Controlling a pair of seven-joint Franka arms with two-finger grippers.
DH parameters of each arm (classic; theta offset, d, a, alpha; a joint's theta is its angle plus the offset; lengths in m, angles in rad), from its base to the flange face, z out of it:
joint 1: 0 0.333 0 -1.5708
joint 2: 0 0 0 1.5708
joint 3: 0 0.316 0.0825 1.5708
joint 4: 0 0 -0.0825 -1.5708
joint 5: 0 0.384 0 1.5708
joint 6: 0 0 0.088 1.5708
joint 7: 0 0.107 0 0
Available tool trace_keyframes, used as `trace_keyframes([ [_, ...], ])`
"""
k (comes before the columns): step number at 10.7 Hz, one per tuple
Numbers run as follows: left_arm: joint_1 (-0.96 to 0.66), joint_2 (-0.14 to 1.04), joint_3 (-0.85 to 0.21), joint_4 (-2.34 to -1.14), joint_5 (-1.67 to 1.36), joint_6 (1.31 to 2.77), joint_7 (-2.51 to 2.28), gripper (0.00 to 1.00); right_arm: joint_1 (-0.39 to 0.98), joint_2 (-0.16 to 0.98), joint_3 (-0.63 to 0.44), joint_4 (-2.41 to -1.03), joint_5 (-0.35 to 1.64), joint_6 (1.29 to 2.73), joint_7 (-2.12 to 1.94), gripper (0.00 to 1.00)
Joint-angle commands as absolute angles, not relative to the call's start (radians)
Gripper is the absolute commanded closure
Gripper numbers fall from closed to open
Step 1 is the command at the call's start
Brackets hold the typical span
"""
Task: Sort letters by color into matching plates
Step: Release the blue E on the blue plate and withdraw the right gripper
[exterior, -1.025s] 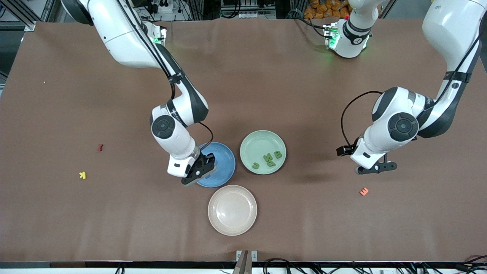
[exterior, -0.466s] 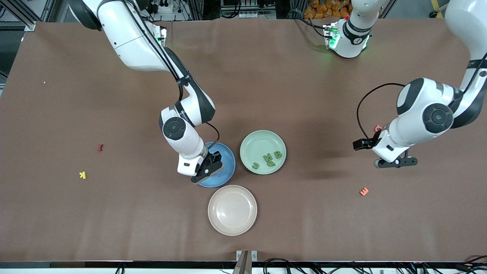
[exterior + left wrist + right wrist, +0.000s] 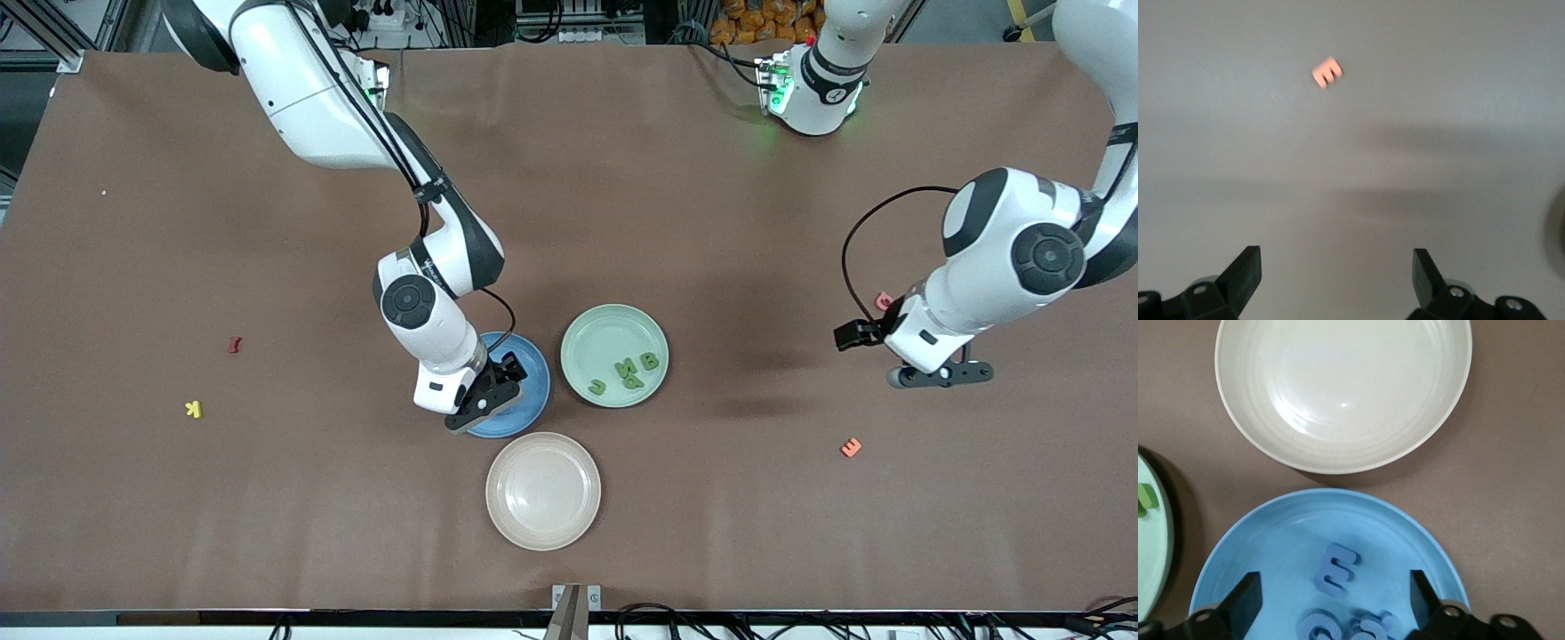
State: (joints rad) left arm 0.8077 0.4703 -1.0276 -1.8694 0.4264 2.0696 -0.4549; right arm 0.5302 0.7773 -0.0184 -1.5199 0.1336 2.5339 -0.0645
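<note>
just let go: right gripper (image 3: 493, 391) over blue plate (image 3: 1291, 533), fingers now apart, blue E (image 3: 1337, 569) lying in plate with other blue letters (image 3: 1341, 628). green letters (image 3: 626, 372) already in green plate (image 3: 597, 331). left gripper (image 3: 941, 375) spread wide, empty, backing off over bare table. looks sorted, pretty much.

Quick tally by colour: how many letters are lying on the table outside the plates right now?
Dark red letter: 1
Yellow letter: 1
Orange letter: 1
Pink letter: 1
Total: 4
</note>
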Motion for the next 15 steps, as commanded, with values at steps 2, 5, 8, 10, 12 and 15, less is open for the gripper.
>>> trace_keyframes([
  [2, 0.815, 0.442, -1.039, -1.68, 0.413, 1.906, -0.419, 0.0, 0.48, 0.74, -0.073, -1.468, 0.135, 2.355, -0.185, 0.0],
  [5, 0.813, 0.446, -1.035, -1.544, 0.403, 1.798, -0.37, 0.0, 0.387, 0.663, -0.113, -1.465, 0.135, 2.217, -0.305, 0.0],
  [8, 0.812, 0.431, -1.029, -1.52, 0.397, 1.792, -0.361, 0.0, 0.303, 0.563, -0.15, -1.465, 0.133, 2.062, -0.42, 0.0],
  [10, 0.679, 0.411, -0.927, -1.464, 0.388, 1.729, -0.327, 0.0, 0.244, 0.488, -0.156, -1.465, 0.135, 1.962, -0.426, 0.0],
  [12, 0.453, 0.35, -0.693, -1.431, 0.368, 1.692, -0.304, 0.0, 0.186, 0.41, -0.164, -1.471, 0.133, 1.884, -0.423, 0.0],
  [15, 0.307, 0.272, -0.467, -1.433, 0.157, 1.689, -0.287, 0.0, 0.143, 0.303, -0.199, -1.477, 0.118, 1.786, -0.419, 0.0],
])
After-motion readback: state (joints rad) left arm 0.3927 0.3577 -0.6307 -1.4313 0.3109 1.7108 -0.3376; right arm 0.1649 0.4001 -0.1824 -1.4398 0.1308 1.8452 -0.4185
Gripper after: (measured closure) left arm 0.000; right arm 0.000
